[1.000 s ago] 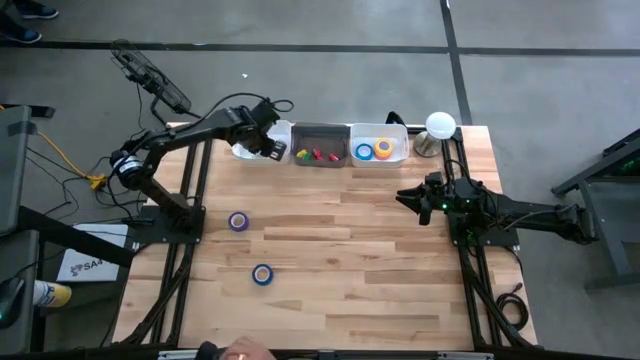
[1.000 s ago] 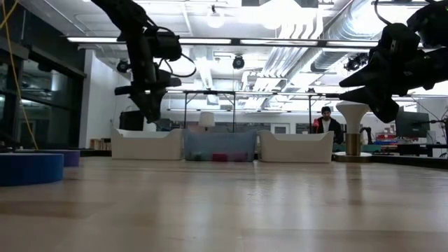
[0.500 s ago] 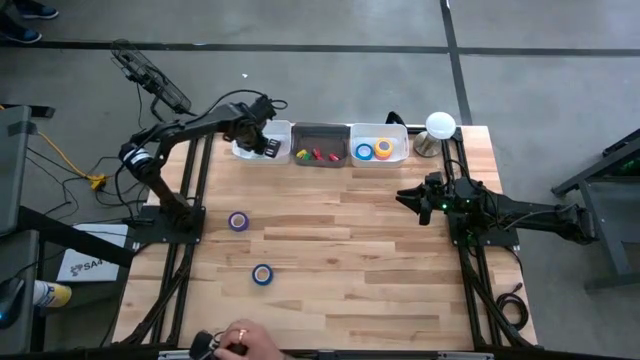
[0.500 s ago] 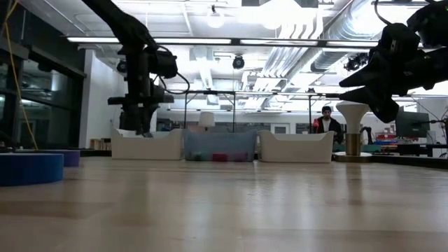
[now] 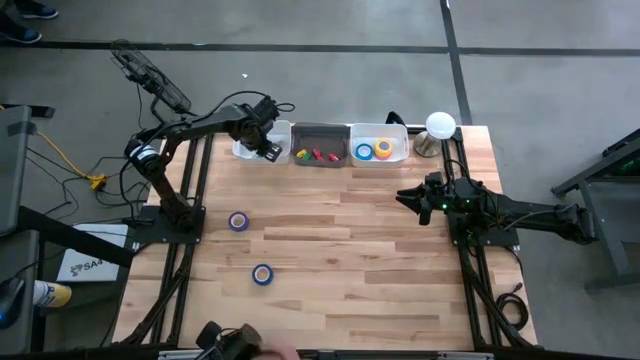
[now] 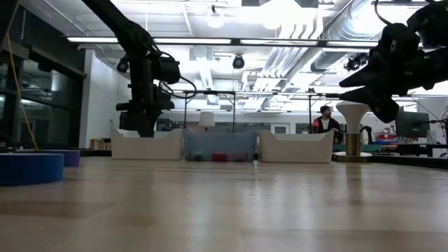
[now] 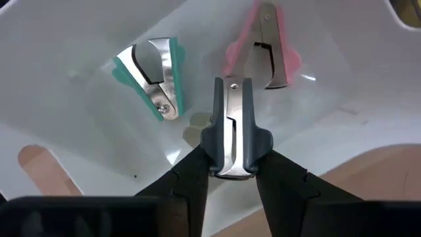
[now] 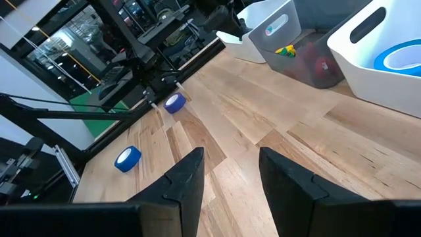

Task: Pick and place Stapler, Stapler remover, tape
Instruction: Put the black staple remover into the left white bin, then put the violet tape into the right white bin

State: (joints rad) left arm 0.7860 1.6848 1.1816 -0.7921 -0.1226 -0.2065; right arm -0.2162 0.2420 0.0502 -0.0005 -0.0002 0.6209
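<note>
My left gripper (image 5: 262,143) hangs over the white bin (image 5: 247,152) at the table's far left, pointing down, shut on a dark blue stapler remover (image 7: 230,125). A teal one (image 7: 152,79) and a pink one (image 7: 264,45) lie on the bin's floor. Two tape rolls lie flat on the table: a purple one (image 5: 238,221) and a blue one (image 5: 262,274). My right gripper (image 5: 405,195) hovers open at the table's right, nothing between its fingers (image 8: 187,178). No stapler shows plainly. My left gripper pinches the dark blue stapler remover by its wide handle end (image 7: 231,164) between its two fingers (image 7: 194,168), coming from above. The remover hangs below the fingers, hinge end pointing down into the bin. Whether its tip touches the bin's floor I cannot tell.
A grey bin (image 5: 320,145) with small red, yellow and green pieces stands beside a white bin (image 5: 395,135) holding blue and orange rolls. A white-headed lamp (image 5: 440,125) stands at the far right corner. A person's hand with a dark thing (image 5: 228,340) is at the near edge.
My left gripper has sunk toward the far-left white bin with the stapler remover and rolled about its own axis; its fingers now reach down to the bin's rim. The person's hand at the near edge has shifted.
</note>
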